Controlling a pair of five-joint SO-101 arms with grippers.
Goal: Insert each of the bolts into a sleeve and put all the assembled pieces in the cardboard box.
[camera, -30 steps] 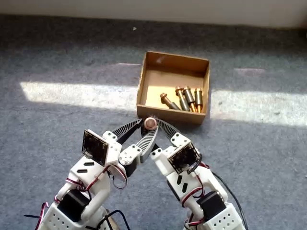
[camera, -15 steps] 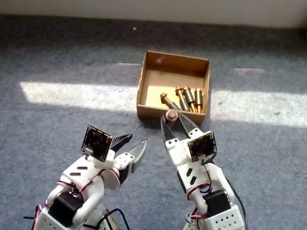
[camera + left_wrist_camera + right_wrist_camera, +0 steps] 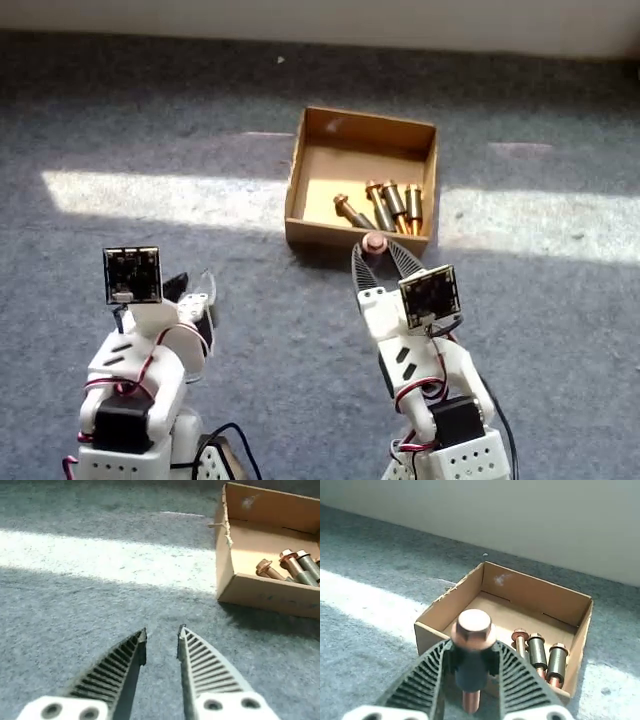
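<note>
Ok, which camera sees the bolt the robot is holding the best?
The right wrist view: the bolt stands upright in the right gripper, showing copper head, dark sleeve and tip. The high view catches its head from above, by the cardboard box.

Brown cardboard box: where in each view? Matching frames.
High view: upper centre, brown cardboard box just beyond the right gripper.
Left wrist view: box ahead of the left gripper, partly cropped.
Right wrist view: box directly behind the gripped copper-headed bolt.
Shared landmark: row of sleeved bolts inside the box.
</note>
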